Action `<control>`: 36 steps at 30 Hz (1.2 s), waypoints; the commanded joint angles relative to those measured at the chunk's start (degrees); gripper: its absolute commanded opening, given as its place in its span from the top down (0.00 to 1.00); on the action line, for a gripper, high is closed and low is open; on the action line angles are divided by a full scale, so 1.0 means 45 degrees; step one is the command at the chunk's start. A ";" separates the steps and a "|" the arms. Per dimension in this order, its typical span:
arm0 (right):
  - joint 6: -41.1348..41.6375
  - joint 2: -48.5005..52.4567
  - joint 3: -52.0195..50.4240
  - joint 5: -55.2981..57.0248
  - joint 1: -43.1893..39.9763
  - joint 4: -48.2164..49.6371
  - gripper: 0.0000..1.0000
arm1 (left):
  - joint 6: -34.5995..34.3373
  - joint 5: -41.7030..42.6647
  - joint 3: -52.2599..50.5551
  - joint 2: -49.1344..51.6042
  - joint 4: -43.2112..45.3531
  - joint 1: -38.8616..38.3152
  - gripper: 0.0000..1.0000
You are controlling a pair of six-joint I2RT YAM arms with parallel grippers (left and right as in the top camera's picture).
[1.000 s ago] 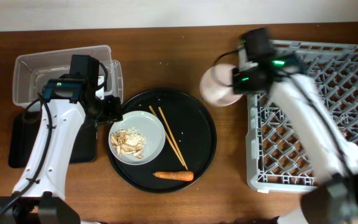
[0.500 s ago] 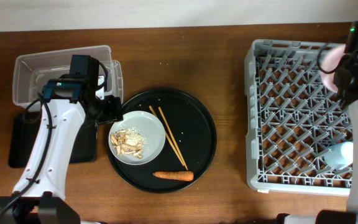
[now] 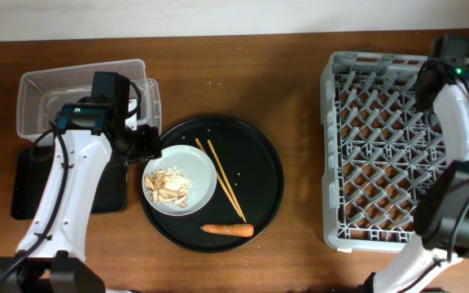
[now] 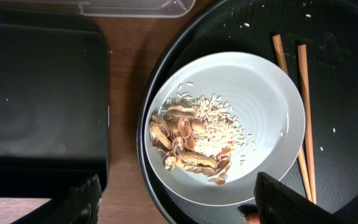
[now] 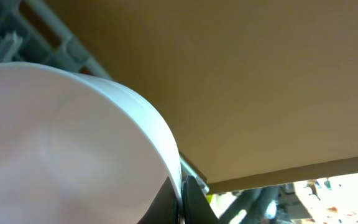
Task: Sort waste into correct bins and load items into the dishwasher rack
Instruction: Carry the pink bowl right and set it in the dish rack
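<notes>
Far right on dishwasher rack [image 3: 332, 146], right gripper [image 5: 184, 202] pinches bowl [image 5: 73, 143] by rim; judged rigid, slick, breakable. Left gripper [image 4: 185, 202] spread.

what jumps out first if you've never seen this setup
The big light-grey dishwasher rack fills the right side of the overhead view. In the middle, a round black tray carries a pale plate of food scraps, two chopsticks and an orange carrot. The lower left of the right wrist view is filled by a whitish-pink bowl.
</notes>
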 commanded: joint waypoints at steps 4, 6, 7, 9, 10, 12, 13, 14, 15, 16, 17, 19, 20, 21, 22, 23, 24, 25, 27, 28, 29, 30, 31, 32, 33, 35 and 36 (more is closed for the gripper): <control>0.1608 0.0602 -0.0306 -0.0772 -0.0102 -0.0515 0.96 | -0.0121 0.0107 0.0199 -0.0204 -0.0010 0.0053 0.22; 0.2487 0.0602 -0.0495 -0.1200 -0.0087 -0.1005 0.96 | -0.0121 0.0107 0.0199 -0.0204 -0.0010 0.0053 0.22; 0.2701 0.0602 -0.0539 -0.1486 -0.0068 -0.1156 0.96 | -0.0117 0.0107 0.0199 -0.0204 -0.0015 0.0053 0.22; 0.2696 0.0602 -0.0549 -0.1744 0.0053 -0.1243 0.96 | -0.0117 0.0107 0.0199 -0.0204 -0.0010 0.0053 0.22; 0.2696 0.0602 -0.0549 -0.1739 0.0141 -0.1311 0.96 | -0.0117 0.0107 0.0199 -0.0204 -0.0015 0.0053 0.22; 0.2696 0.0602 -0.0549 -0.1744 0.0423 -0.1477 0.96 | -0.0121 0.0107 0.0199 -0.0204 -0.0015 0.0053 0.22; 0.2701 0.0602 -0.0549 -0.1744 0.0491 -0.1486 0.96 | -0.0121 0.0112 0.0199 -0.0204 -0.0015 0.0053 0.22; 0.2696 0.0602 -0.0549 -0.1744 0.0593 -0.1486 0.96 | -0.0117 0.0204 0.0199 -0.0204 -0.0015 0.0053 0.22; 0.2696 0.0602 -0.0549 -0.1744 0.0631 -0.1530 0.96 | -0.0121 0.0257 0.0199 -0.0204 -0.0015 0.0053 0.22; 0.2696 0.0602 -0.0549 -0.1817 0.0656 -0.1666 0.96 | -0.0121 0.0311 0.0199 -0.0204 -0.0015 0.0053 0.22; 0.2691 0.0602 -0.0549 -0.2059 0.0651 -0.1909 0.96 | -0.0117 0.0325 0.0199 -0.0204 -0.0015 0.0053 0.22; 0.2696 0.0602 -0.0549 -0.2720 0.0651 -0.2526 0.95 | -0.0121 0.0335 0.0199 -0.0204 -0.0015 0.0053 0.22; 0.2701 0.0602 -0.0549 -0.3070 0.0651 -0.2846 0.95 | -0.0117 0.0335 0.0199 -0.0204 -0.0015 0.0053 0.22; 0.2822 0.0583 -0.0549 -0.3288 0.0651 -0.3075 0.95 | -0.0117 0.0335 0.0199 -0.0204 -0.0019 0.0053 0.22; 0.3138 0.0573 -0.0544 -0.3536 0.0651 -0.3371 0.86 | -0.0117 0.0335 0.0199 -0.0204 -0.0019 0.0053 0.22; 0.3123 0.0568 -0.0544 -0.3818 0.0651 -0.3585 0.78 | -0.0117 0.0330 0.0199 -0.0204 -0.0015 0.0053 0.22; 0.3123 0.0568 -0.0544 -0.4095 0.0651 -0.3861 0.74 | -0.0117 0.0330 0.0199 -0.0204 -0.0015 0.0053 0.22; 0.3123 0.0568 -0.0544 -0.4381 0.0651 -0.4260 0.70 | -0.0117 0.0335 0.0199 -0.0204 -0.0015 0.0053 0.22; 0.3133 0.0505 -0.0544 -0.4838 0.0651 -0.5061 0.64 | -0.0117 0.0330 0.0199 -0.0204 -0.0019 0.0053 0.22; 0.3133 0.0466 -0.0544 -0.5037 0.0651 -0.5168 0.61 | -0.0117 0.0335 0.0199 -0.0204 -0.0015 0.0053 0.22; 0.3128 0.0272 -0.0544 -0.5416 0.0651 -0.5309 0.56 | -0.0112 0.0335 0.0199 -0.0204 -0.0019 0.0053 0.22; 0.3123 0.0058 -0.0544 -0.5678 0.0651 -0.5396 0.49 | -0.0117 0.0330 0.0199 -0.0204 -0.0019 0.0053 0.22; 0.3118 -0.0267 -0.0544 -0.5926 0.0651 -0.5469 0.43 | -0.0117 0.0335 0.0199 -0.0204 -0.0019 0.0053 0.21; 0.3113 -0.0967 -0.0534 -0.6319 0.0651 -0.5532 0.30 | -0.0112 0.0330 0.0199 -0.0204 -0.0015 0.0053 0.19; 0.3113 -0.1345 -0.0534 -0.6547 0.0651 -0.5537 0.24 | -0.0117 0.0330 0.0199 -0.0204 -0.0019 0.0053 0.18; 0.3089 -0.2472 -0.0534 -0.7888 0.0651 -0.5474 0.03 | -0.0112 0.0330 0.0199 -0.0204 -0.0024 0.0053 0.16; 0.2268 -0.3002 -0.0534 -0.9311 0.0651 -0.5270 0.02 | -0.0112 0.0330 0.0199 -0.0204 -0.0019 0.0053 0.13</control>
